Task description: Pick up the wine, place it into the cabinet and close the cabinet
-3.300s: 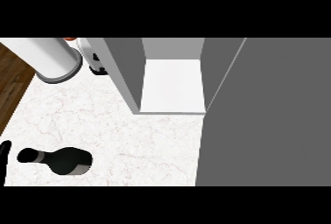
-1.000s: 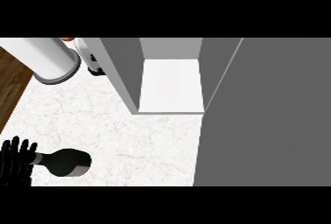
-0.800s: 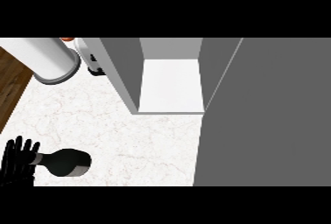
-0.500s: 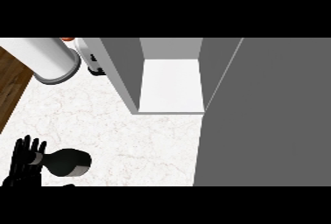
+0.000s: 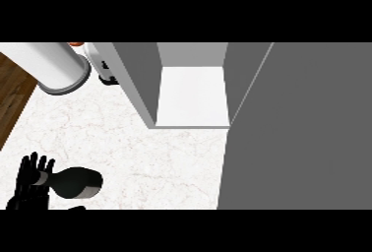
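Observation:
The wine bottle (image 5: 75, 182) is black and stands on the white marble counter (image 5: 145, 152) at the lower left, seen from above. My left hand (image 5: 33, 179) is up against the bottle's left side, behind its neck, with its fingers straight and pointing away from me. The cabinet (image 5: 190, 93) stands open at the top centre, its white shelf floor bare. Its grey door (image 5: 298, 128) is swung out and fills the right side of the view. My right hand shows nowhere.
A large white cylindrical container (image 5: 54, 66) stands at the back left, with a small white and dark object (image 5: 104, 69) behind it next to the cabinet's wall. A dark wooden floor (image 5: 13, 98) lies beyond the counter's left edge.
My left hand has come in from the lower left edge and moved right, up against the bottle. The bottle, cabinet and door have not moved.

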Robot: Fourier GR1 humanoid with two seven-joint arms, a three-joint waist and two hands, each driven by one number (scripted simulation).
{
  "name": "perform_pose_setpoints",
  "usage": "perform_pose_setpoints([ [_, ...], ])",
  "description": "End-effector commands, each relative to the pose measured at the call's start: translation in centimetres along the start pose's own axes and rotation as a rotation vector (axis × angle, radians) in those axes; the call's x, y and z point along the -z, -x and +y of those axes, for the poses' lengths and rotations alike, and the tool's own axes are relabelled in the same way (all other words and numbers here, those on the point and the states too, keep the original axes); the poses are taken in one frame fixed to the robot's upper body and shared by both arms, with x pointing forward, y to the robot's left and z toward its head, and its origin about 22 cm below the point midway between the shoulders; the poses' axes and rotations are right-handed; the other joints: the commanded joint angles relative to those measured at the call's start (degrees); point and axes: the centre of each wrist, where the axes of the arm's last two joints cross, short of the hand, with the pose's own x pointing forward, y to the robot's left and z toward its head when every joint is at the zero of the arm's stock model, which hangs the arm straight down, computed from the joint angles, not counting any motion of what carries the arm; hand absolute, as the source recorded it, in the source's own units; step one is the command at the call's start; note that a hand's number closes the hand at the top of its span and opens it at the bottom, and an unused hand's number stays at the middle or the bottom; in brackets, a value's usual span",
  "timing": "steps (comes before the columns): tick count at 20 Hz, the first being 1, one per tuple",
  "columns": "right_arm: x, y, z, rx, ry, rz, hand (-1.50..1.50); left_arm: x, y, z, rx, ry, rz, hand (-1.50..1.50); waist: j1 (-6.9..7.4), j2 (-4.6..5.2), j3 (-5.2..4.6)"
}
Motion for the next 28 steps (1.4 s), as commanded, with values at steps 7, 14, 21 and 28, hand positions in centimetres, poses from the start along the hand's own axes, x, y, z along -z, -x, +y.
perform_pose_setpoints([
  [7, -2.3, -3.0, -1.0, 0.001, -0.027, -0.068, -1.5, -0.4, 1.7, 2.8, -0.022, 0.011, 0.033, -1.5, -0.02, 0.01, 0.0],
  [14, -2.7, -3.3, 0.3, 0.003, -0.013, -0.064, -1.5, 0.0, 4.2, 0.9, -0.077, 0.026, 0.034, -1.5, 0.01, -0.03, -0.02],
  [21, -1.2, -2.0, -0.4, 0.011, -0.007, -0.052, -1.5, 1.5, 5.8, -0.2, -0.133, 0.064, 0.025, 1.5, 0.03, 0.06, -0.01],
  [28, -1.6, -2.8, 0.0, 0.009, -0.036, -0.059, -1.5, 2.2, 5.9, -2.9, -0.08, 0.164, -0.003, 1.5, 0.01, 0.01, 0.0],
])
